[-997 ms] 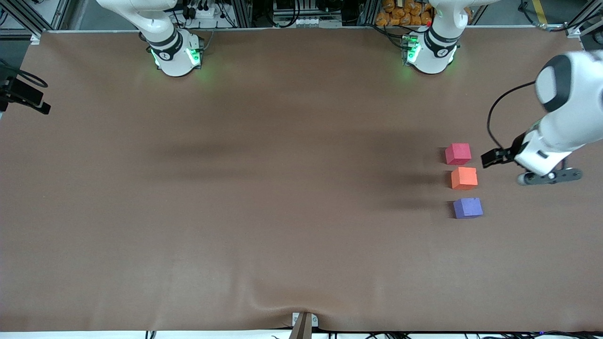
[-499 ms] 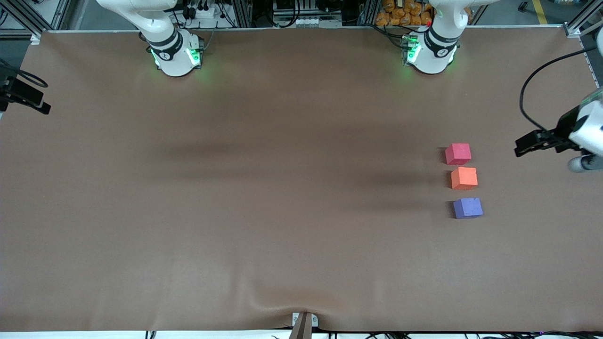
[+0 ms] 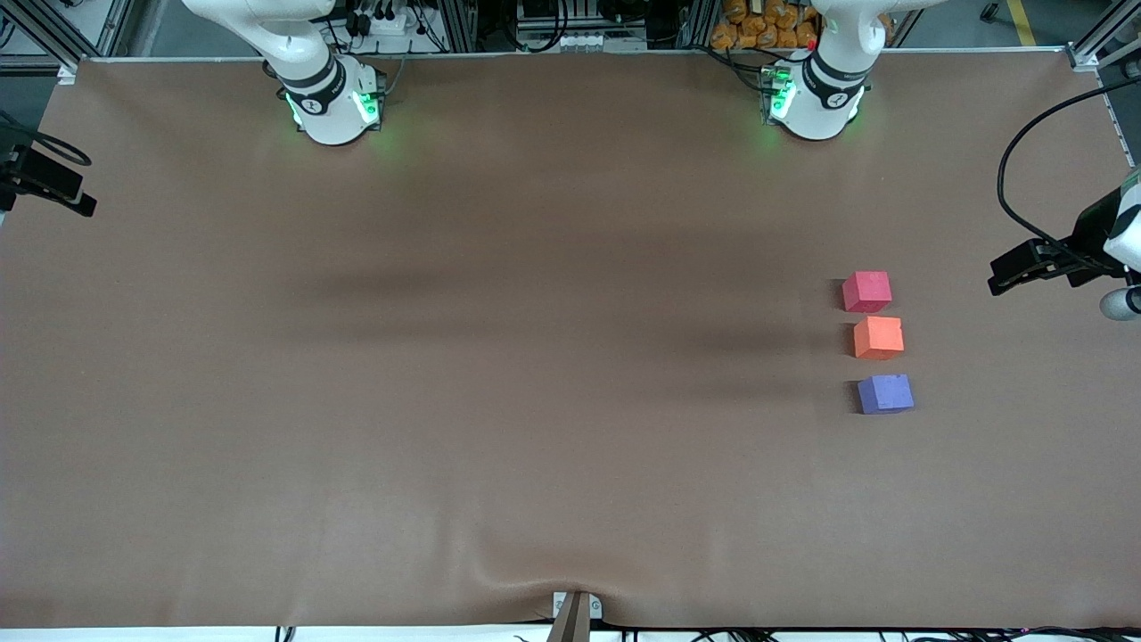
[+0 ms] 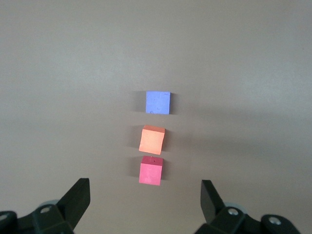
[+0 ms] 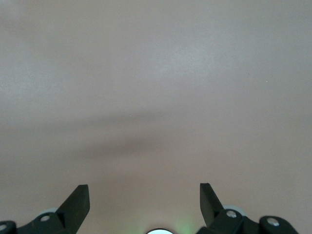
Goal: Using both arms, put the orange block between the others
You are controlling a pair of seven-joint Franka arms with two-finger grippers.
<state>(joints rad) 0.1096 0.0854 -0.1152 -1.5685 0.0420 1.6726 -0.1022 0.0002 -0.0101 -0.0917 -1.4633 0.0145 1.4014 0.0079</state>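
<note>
No readable text, labels, brand names, numbers or signs are showing on anything in these views.

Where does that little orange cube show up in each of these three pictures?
Front view: the orange block sits toward the left arm's end of the table, between the pinkish-red cube and the blue-purple cube.
Left wrist view: orange block, mid-picture, between the same cubes.
Right wrist view: not in it.
Shared landmark: the pinkish-red cube.
</note>
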